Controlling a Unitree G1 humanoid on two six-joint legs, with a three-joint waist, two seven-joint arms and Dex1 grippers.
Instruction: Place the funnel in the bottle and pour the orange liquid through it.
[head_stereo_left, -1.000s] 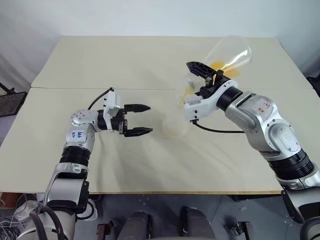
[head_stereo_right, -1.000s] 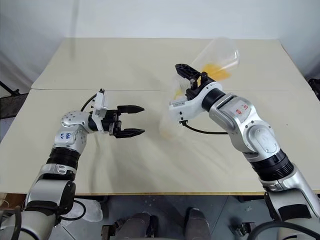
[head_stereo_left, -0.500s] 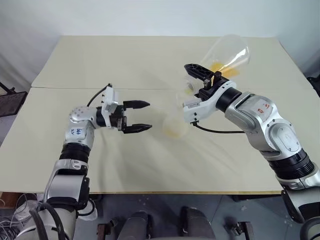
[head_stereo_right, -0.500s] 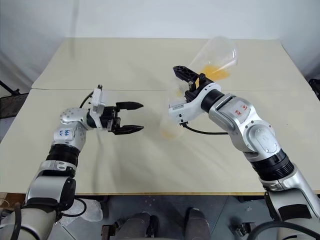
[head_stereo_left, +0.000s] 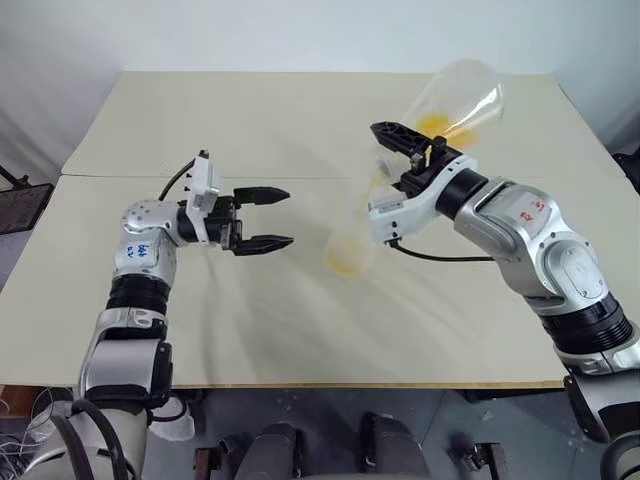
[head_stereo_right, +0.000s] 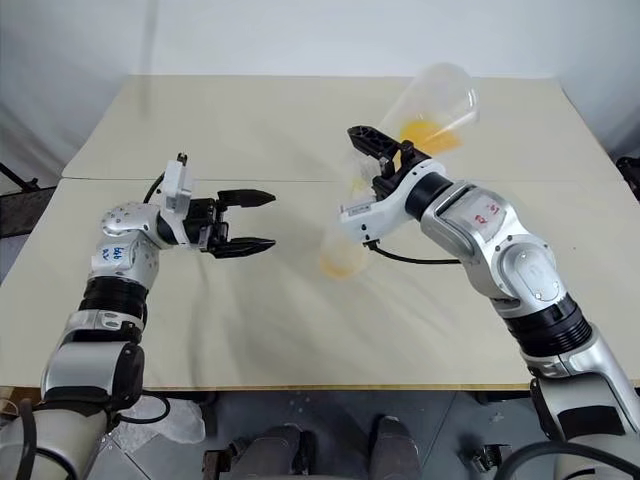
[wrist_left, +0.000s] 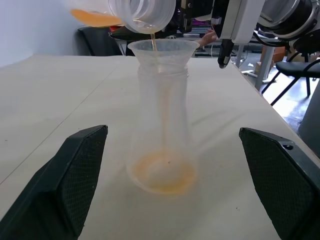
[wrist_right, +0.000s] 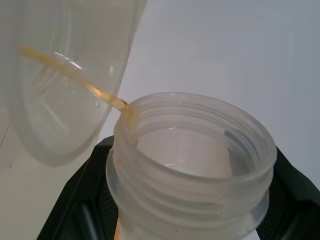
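Observation:
The bottle (wrist_left: 162, 125) stands upright mid-table, a clear conical flask with the funnel (wrist_left: 162, 52) seated in its neck. A shallow pool of orange liquid (wrist_left: 162, 175) lies in its base. My right gripper (head_stereo_left: 412, 160) is shut on the neck of a second clear flask (head_stereo_left: 455, 100), tilted mouth-down over the funnel. A thin orange stream (wrist_right: 80, 82) runs from that flask's mouth (wrist_right: 192, 150) into the funnel (wrist_right: 60, 75). More orange liquid (head_stereo_left: 440, 127) sits in the tilted flask. My left gripper (head_stereo_left: 278, 217) is open and empty, to the left of the bottle (head_stereo_left: 350, 240), pointing at it.
The beige table (head_stereo_left: 250, 120) has a seam (head_stereo_left: 290, 179) running across behind both grippers. A black cable (head_stereo_left: 430, 258) loops under my right wrist, close to the bottle. The front edge (head_stereo_left: 350, 384) lies near me.
My left gripper has drawn up and back to the left, widening its gap from the bottle. The right gripper keeps the flask tilted over the funnel.

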